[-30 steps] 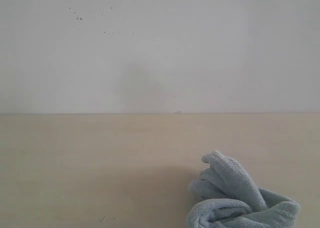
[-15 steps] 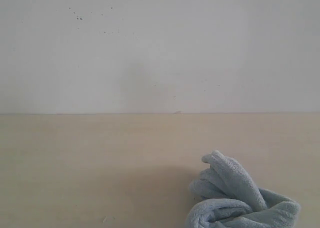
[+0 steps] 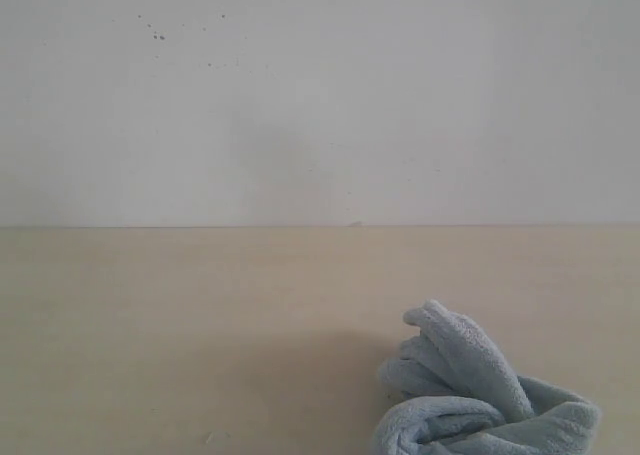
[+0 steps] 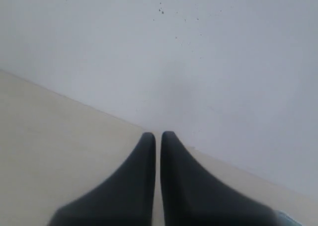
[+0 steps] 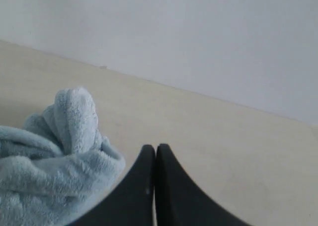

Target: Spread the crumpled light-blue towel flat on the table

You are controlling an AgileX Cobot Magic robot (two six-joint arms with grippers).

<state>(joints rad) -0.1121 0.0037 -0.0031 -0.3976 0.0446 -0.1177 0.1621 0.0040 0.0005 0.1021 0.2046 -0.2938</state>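
Note:
The light-blue towel (image 3: 470,395) lies crumpled in a fluffy heap on the beige table (image 3: 180,325), at the lower right of the exterior view, partly cut off by the frame. Neither arm shows in that view. In the right wrist view the towel (image 5: 54,156) sits just beside my right gripper (image 5: 155,147), whose black fingers are shut with nothing between them and are apart from the cloth. My left gripper (image 4: 158,135) is shut and empty above bare table (image 4: 54,141), and a sliver of the towel (image 4: 293,220) shows at that frame's corner.
A white wall (image 3: 320,95) with a few dark specks rises along the table's far edge. Bare tabletop stretches left of the towel and behind it.

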